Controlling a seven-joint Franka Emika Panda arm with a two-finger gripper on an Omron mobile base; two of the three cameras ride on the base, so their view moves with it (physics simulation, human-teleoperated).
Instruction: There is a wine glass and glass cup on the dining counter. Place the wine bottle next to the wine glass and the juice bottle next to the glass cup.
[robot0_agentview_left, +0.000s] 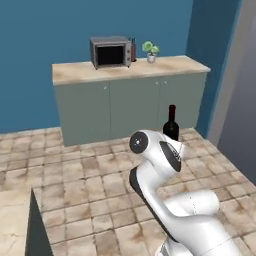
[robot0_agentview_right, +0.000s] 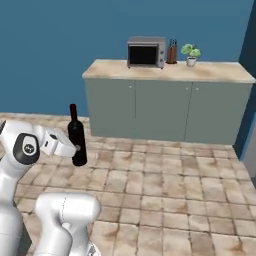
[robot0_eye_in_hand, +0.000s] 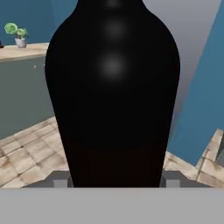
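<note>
Bottles first: you have one wine bottle in sight, slim and near-black with a dark reddish top. Beyond it stands one short surface carrying one microwave, one potted plant to the microwave's right, and one knife block between them.

Your arm folds at the elbow low in front of the base and reaches forward, with the wrist level and the wine bottle upright above the tiled floor, well short of the microwave's surface. The end effector is closed narrow on the bottle's lower body.

From the left base view your arm's white wrist covers the grip, and you see just the bottle's neck and shoulders rising behind it. The right base view shows you the whole bottle and the hand clamped at its side. The hand view gives you the dark body pressed up close, with the two fingertips flanking its base.
</note>
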